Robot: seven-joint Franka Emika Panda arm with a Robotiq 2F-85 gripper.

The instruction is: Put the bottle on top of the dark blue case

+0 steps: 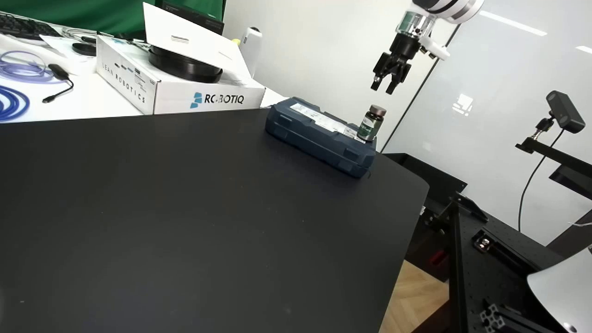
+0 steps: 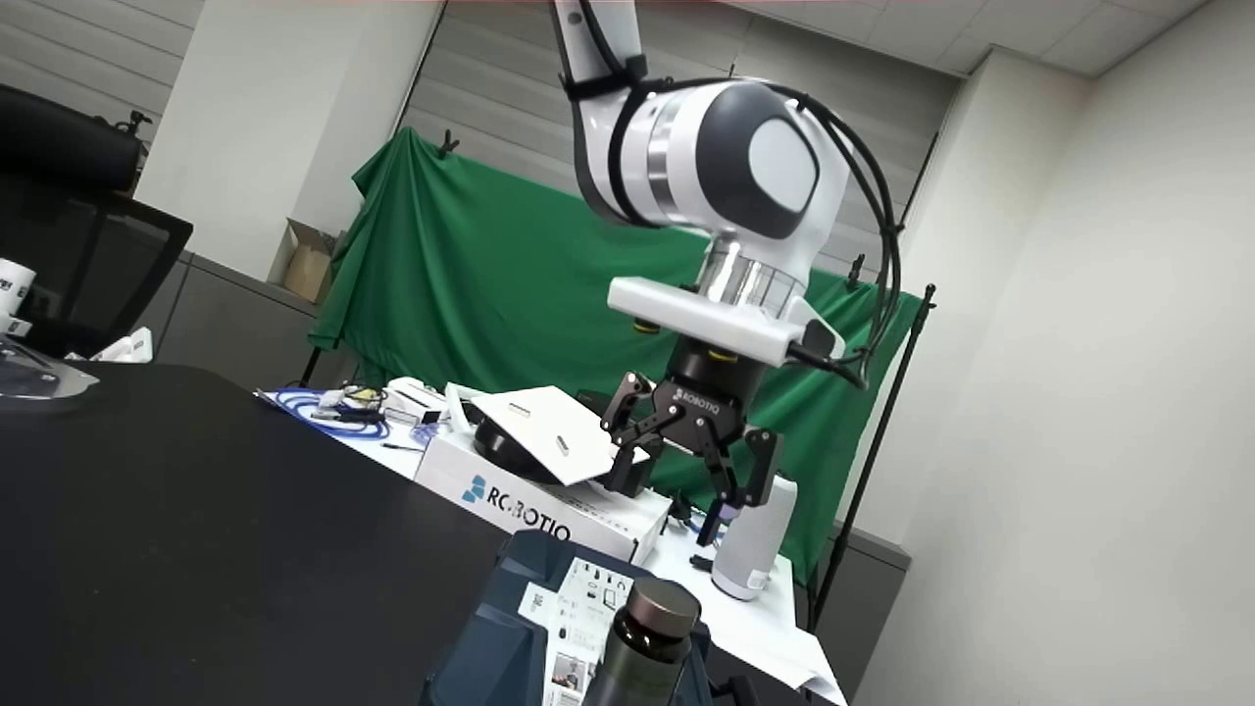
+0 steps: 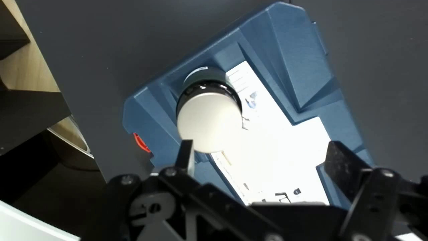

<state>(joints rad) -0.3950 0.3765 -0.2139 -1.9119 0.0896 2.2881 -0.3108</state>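
Note:
The dark blue case lies flat on the black table, with a pale printed panel on its lid. It also shows in an exterior view and in the wrist view. The small dark bottle with a brownish cap stands upright on one end of the lid. It also shows in an exterior view, cut off at the bottom, and in the wrist view, where its cap looks pale. My gripper is open and empty above the bottle and apart from it; its fingers also show in the wrist view.
A white printed cardboard box stands behind the case, with a black round part and a white plate on it. A white container stands nearby. The black table ends close beside the case. A camera sits on a bracket.

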